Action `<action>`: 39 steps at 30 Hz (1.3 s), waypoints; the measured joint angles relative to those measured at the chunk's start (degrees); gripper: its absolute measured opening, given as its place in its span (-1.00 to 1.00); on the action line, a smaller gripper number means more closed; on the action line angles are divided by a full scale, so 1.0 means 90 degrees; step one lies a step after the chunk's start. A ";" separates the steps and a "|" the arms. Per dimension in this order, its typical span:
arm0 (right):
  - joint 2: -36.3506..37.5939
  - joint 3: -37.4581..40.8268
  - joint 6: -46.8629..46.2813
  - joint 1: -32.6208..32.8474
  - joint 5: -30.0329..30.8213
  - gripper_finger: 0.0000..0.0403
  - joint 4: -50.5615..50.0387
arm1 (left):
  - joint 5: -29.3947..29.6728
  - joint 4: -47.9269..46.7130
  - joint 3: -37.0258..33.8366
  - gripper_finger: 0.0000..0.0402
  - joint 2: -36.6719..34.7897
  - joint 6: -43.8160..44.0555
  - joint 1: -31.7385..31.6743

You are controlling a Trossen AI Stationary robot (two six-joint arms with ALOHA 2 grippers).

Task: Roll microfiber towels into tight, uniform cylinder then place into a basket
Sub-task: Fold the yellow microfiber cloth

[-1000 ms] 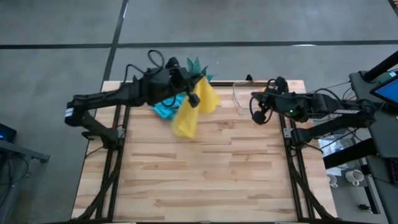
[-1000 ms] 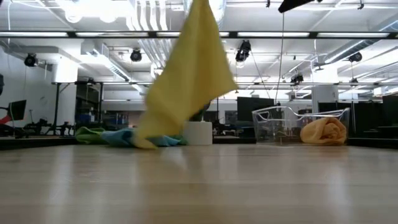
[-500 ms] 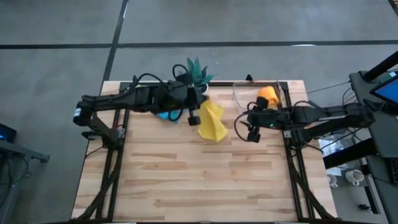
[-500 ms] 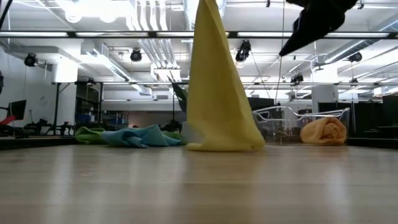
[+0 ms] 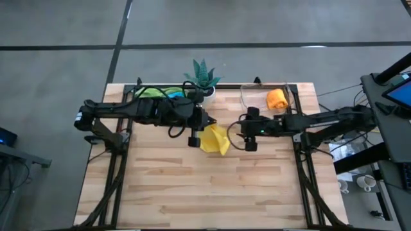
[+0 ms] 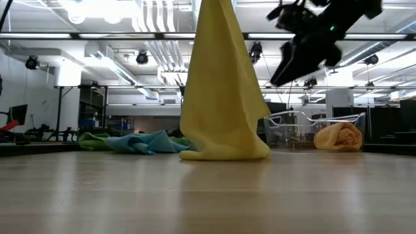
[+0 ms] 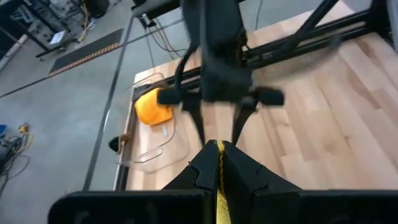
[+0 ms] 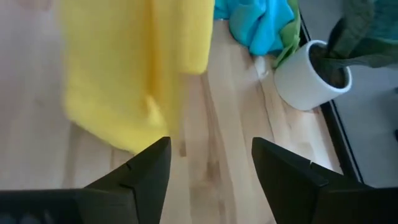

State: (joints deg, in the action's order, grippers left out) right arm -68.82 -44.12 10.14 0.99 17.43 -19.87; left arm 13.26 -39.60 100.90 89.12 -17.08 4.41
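Your left gripper (image 5: 196,130) pinches the soft yellow microfiber towel (image 5: 215,138); the half-open right gripper (image 5: 245,131) could miss its hanging edge.

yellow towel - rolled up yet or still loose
Loose: the yellow towel hangs unrolled from the shut left gripper, its bottom edge bunched on the table.
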 joint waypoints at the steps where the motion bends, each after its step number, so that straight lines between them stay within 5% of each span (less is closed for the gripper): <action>1: -0.0171 0.0000 0.0062 -0.0043 -0.0002 0.10 0.0169 | -0.0005 -0.0003 0.0000 -1.00 0.0000 0.0002 0.0023; 10: -0.1049 0.0000 0.0064 -0.0237 -0.0954 0.09 0.0534 | -0.0015 -0.0002 -0.0002 -1.00 0.0000 0.0022 0.0055; 20: -0.0487 0.0015 -0.0981 -0.0227 -0.1509 0.09 -0.0049 | 0.0056 0.0003 -0.0007 -1.00 0.0000 0.0027 0.0052; 39: -0.1566 0.0051 -0.1196 -0.0196 -0.1841 0.09 0.0692 | 0.0073 0.0008 -0.0027 -1.00 0.0002 0.0041 0.0052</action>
State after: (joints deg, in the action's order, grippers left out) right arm -82.92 -43.66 -0.62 -0.78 0.86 -13.64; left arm 13.91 -39.53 100.66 89.14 -16.71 4.89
